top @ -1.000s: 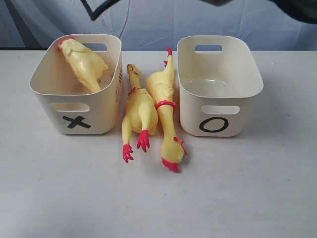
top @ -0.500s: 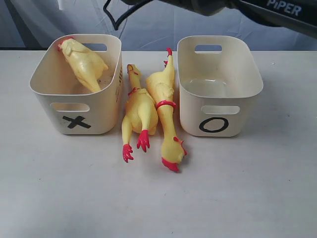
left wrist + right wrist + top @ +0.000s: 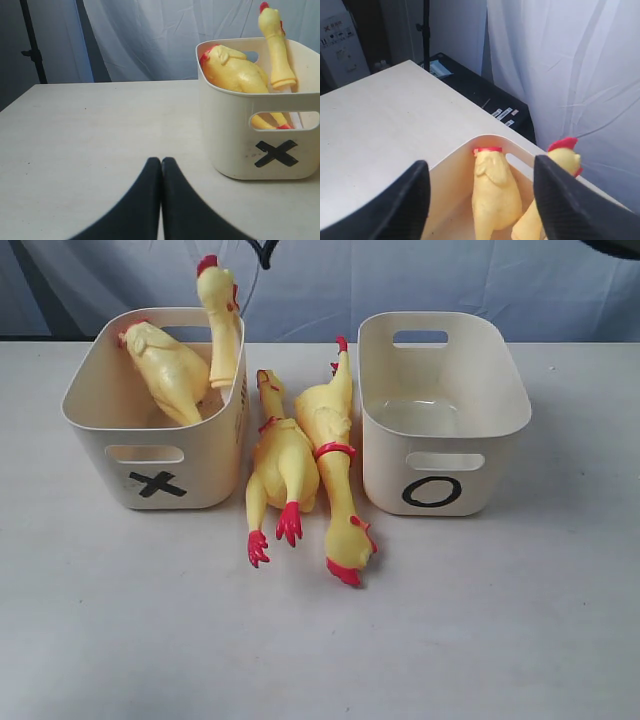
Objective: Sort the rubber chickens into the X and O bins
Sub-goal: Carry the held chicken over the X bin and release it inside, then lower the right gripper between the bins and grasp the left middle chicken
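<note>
The X bin (image 3: pixel 150 455) holds two rubber chickens: a plump one (image 3: pixel 170 365) lies slanted inside, and a slender one (image 3: pixel 220 330) stands head-up against the bin's right wall. Two more chickens (image 3: pixel 283 465) (image 3: pixel 330 430) lie side by side on the table between the X bin and the O bin (image 3: pixel 440 455), which has nothing in it. My right gripper (image 3: pixel 480 165) hangs open above the X bin, over the plump chicken (image 3: pixel 492 195), with the upright chicken's head (image 3: pixel 565 155) beside one finger. My left gripper (image 3: pixel 161 160) is shut on nothing, low over the table beside the X bin (image 3: pixel 235 150).
A white table (image 3: pixel 480 620) carries everything, with a pale curtain behind it. A black stand and dark equipment are off the table's far-left edge in the wrist views. No gripper shows in the exterior view, only a cable loop (image 3: pixel 262 250) and part of a dark arm at the top.
A second, slender chicken now stands upright in the X bin. The right arm seen overhead half a second ago has mostly left the exterior view. The X bin shifted slightly.
</note>
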